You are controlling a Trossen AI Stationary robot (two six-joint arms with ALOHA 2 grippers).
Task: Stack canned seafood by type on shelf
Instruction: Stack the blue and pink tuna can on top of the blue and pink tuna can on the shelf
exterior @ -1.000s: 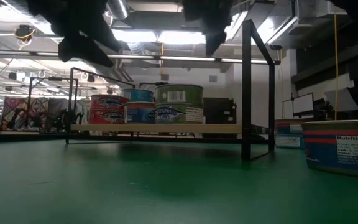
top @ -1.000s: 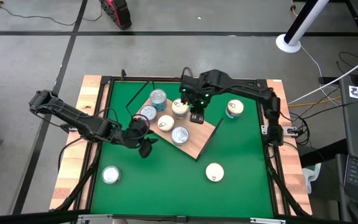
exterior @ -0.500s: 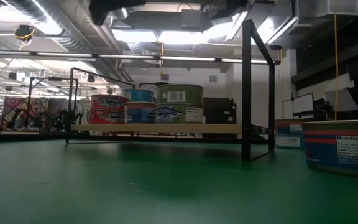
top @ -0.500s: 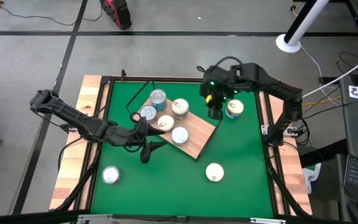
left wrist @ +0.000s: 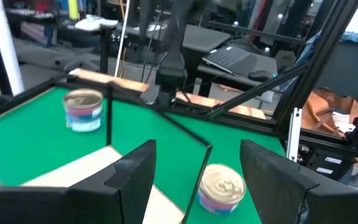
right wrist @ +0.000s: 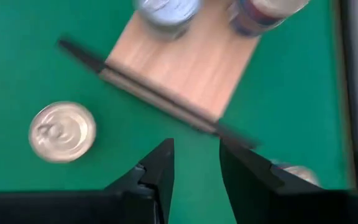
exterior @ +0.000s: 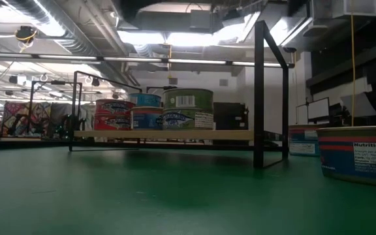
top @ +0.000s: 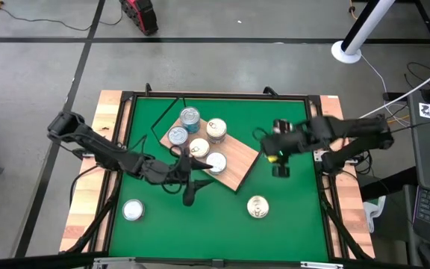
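On the left of the high view, my left hand (top: 189, 196) has moved rightward above the table and now hangs just below the shelf's lower left edge, its fingers spread apart and empty. One silver-lidded tin (top: 132, 210) waits alone at the lower left of the green table (top: 297, 224).

In the middle, the shelf (top: 234, 168) lies skewed on the table, a light wood-grain board with dark edges. It carries more than five tins (top: 198, 147), some stacked two high, clustered toward its upper left end; the low view shows blue, red and green side labels among them.

On the right, my right hand (top: 280, 170) has swung away from the shelf and now hangs right of it, over open table. Its fingers stand part-way apart with nothing between them. The tin that sat at the upper right is hidden under this arm now. A cream-gold-lidded tin (top: 257, 207) lies lower centre-right, and I judge it the likely next pick.
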